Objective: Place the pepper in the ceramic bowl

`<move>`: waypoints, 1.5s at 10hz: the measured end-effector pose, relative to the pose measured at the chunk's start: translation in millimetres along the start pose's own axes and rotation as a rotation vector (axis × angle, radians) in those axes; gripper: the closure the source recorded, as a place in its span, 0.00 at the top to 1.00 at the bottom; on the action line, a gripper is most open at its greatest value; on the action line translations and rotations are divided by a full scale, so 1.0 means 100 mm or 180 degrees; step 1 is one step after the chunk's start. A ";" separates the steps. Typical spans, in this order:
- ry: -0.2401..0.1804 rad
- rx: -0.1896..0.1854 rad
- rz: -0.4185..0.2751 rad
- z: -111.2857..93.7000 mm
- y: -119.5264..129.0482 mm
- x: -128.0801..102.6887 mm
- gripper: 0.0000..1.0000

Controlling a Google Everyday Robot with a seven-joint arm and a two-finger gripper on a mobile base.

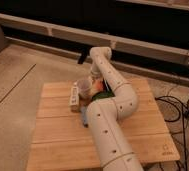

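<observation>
The arm rises from the bottom edge, bends at the right and folds down over the wooden table (138, 135). My gripper (94, 84) hangs at the arm's far end, just above the table's back middle. The orange-red pepper (97, 89) shows right at the gripper, beside the arm. I cannot tell whether it is held. The green ceramic bowl (106, 94) lies just in front of the pepper, and the arm hides most of it.
A pale cup (83, 85) stands just left of the gripper. A white object with small dark marks lies left of the cup. A small blue thing (83, 118) lies by the arm's lower link. Cables (180, 107) run along the floor at the right.
</observation>
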 end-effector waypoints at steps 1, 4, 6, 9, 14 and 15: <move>0.0004 0.0030 0.0005 -0.01 -0.03 0.00 0.65; 0.0020 0.0124 0.0007 -0.06 -0.07 -0.01 0.65; 0.0078 0.0118 0.0037 0.00 -0.07 0.04 0.65; 0.0168 0.0075 0.0116 0.12 -0.08 0.16 0.65; 0.0189 -0.0015 0.0153 0.23 -0.03 0.19 0.41; 0.0172 -0.0018 0.0151 0.22 -0.04 0.19 0.32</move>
